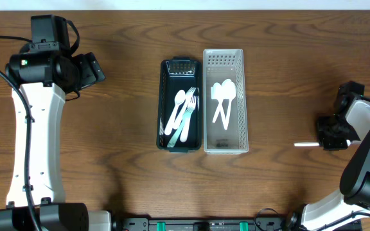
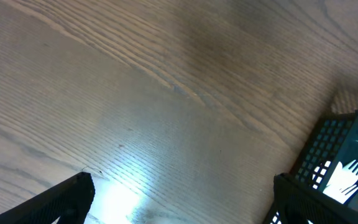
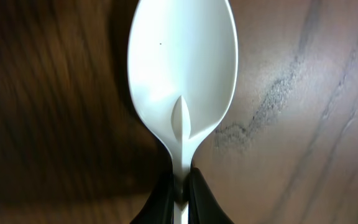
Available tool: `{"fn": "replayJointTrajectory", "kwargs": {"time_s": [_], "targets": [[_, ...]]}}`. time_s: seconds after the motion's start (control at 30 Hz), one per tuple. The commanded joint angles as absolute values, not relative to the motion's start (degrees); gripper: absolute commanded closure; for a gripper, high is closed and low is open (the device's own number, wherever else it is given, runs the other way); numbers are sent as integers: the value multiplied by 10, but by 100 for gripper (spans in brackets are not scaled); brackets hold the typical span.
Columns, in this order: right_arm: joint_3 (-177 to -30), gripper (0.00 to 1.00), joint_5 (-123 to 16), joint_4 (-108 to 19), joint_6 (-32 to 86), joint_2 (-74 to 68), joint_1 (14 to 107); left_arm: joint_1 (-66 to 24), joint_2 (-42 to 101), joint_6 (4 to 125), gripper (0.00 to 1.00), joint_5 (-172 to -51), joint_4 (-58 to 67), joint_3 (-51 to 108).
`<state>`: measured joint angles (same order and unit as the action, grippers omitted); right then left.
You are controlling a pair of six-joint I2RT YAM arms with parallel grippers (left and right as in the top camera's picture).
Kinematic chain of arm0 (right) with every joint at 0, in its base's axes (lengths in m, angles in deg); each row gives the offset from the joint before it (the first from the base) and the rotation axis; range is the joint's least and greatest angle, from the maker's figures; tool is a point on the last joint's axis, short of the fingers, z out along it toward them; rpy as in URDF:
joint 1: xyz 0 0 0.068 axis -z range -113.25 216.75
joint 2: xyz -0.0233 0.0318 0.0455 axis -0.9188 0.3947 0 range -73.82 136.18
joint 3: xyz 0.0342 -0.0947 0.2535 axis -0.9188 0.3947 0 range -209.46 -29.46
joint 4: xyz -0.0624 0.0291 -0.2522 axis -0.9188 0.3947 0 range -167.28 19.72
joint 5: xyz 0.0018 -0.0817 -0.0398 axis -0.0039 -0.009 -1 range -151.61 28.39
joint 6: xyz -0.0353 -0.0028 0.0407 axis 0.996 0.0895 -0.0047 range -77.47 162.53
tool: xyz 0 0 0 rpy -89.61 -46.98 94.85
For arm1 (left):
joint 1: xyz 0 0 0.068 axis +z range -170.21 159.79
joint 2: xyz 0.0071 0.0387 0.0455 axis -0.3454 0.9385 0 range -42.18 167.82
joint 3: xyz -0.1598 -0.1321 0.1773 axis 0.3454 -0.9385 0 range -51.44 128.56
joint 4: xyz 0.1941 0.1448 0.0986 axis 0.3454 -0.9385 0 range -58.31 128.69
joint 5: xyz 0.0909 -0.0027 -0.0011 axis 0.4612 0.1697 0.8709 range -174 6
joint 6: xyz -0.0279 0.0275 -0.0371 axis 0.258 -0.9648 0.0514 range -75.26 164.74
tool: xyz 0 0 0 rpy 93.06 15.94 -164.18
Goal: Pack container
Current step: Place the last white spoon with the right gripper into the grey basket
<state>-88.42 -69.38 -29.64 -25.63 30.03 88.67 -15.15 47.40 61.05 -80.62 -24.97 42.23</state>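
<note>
Spoon of white plastic (image 3: pixel 182 81) is pinched by its handle in the right gripper's (image 3: pixel 180 183) closed fingers, well right of two touching baskets. The pale grey plastic basket (image 1: pixel 223 58) holds about three white spoons (image 1: pixel 224 94), the dark plastic basket (image 1: pixel 165 96) about three white utensils (image 1: pixel 184 112). The left gripper (image 2: pixel 182 186) hangs wide open, empty.

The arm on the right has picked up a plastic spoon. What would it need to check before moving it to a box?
1. Hold on the spoon: ok, right gripper is shut on its handle.
2. Where it goes: ok, white bin holds spoons; dark bin shows forks.
3. Room in the white bin: ok, its near end is bare.
4. Way across the table: ok, nothing between.
5. The left gripper: ok, open, well left of the bins.
6. Grip tightness: cannot tell.
</note>
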Motion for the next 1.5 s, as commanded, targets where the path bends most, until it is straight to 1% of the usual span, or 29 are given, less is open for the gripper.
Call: {"fn": "replayJointTrajectory", "kwargs": {"time_s": [0.0,0.1,0.2,0.33,0.43,0.53,0.63,0.83,1.1,1.27,1.33,1.37,1.4,1.43,1.47], "targets": [[-905,99,-703,-272,-165,303,867,-150,478,611,6,-805,-251,418],[-962,99,-704,-237,-110,285,835,-150,478,611,6,-805,-251,418],[-1037,99,-699,-211,-30,263,787,-150,478,611,6,-805,-251,418],[-1156,99,-620,-195,121,248,709,-150,478,611,6,-805,-251,418],[-1236,99,-584,-159,157,249,648,-150,478,611,6,-805,-251,418],[-1277,99,-584,-142,167,249,592,-150,478,611,6,-805,-252,418],[-1283,99,-601,-144,163,252,530,-150,478,611,6,-805,-252,418],[-1283,99,-614,-136,163,311,457,-150,478,611,6,-805,-252,418],[-1282,98,-595,-132,180,436,427,-150,478,611,6,-805,-252,418],[-1282,97,-580,-125,200,489,423,-150,478,611,6,-805,-254,418],[-1282,90,-583,-131,215,490,423,-150,478,611,6,-805,-255,418],[-1284,80,-584,-135,225,488,423,-150,478,611,6,-805,-254,418],[-1287,73,-584,-139,236,486,423,-150,478,611,6,-805,-254,418],[-1293,69,-584,-138,245,484,423,-150,478,611,6,-805,-253,418],[-1301,67,-585,-136,254,482,423,-150,478,611,6,-805,-253,418]]}}
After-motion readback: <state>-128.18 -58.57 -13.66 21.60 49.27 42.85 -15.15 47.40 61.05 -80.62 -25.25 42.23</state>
